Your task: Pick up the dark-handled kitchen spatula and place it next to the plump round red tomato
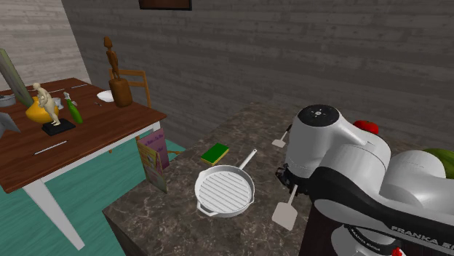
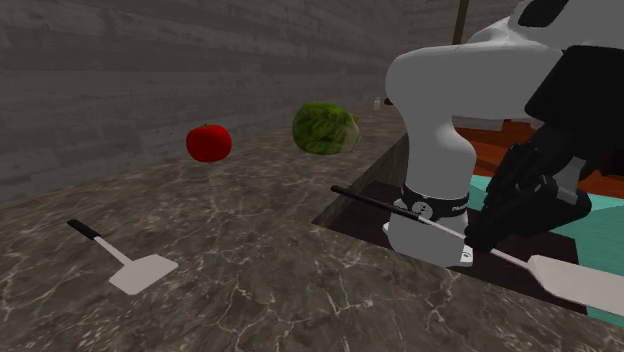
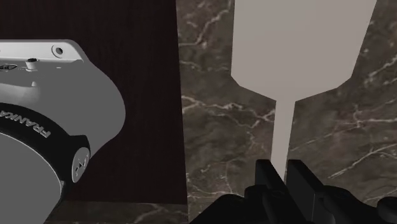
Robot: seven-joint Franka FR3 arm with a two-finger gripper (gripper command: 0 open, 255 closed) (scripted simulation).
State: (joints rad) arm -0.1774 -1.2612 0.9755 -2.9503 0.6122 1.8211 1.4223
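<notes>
My gripper point(image 3: 280, 170) is shut on the thin pale shank of a long spatula. Its wide pale blade point(image 3: 299, 44) reaches out past the fingers over the dark marble countertop point(image 3: 331, 127). In the second exterior view the gripper point(image 2: 480, 238) holds this spatula point(image 2: 580, 284) level beside the arm's base, and its dark handle point(image 2: 385, 203) points toward the counter. The red tomato point(image 2: 209, 142) sits far back on the counter, and shows behind the arm in the shoulder view point(image 1: 369, 127). A smaller dark-handled spatula point(image 2: 130, 268) lies flat on the marble, apart from the gripper.
A round green vegetable point(image 2: 325, 128) sits beside the tomato. A ridged white pan point(image 1: 224, 190) and a green-yellow sponge point(image 1: 214, 153) lie on the counter. A wooden table point(image 1: 102, 131) with figurines stands at the shoulder view's left. The arm's base point(image 3: 44, 127) is close beside the gripper.
</notes>
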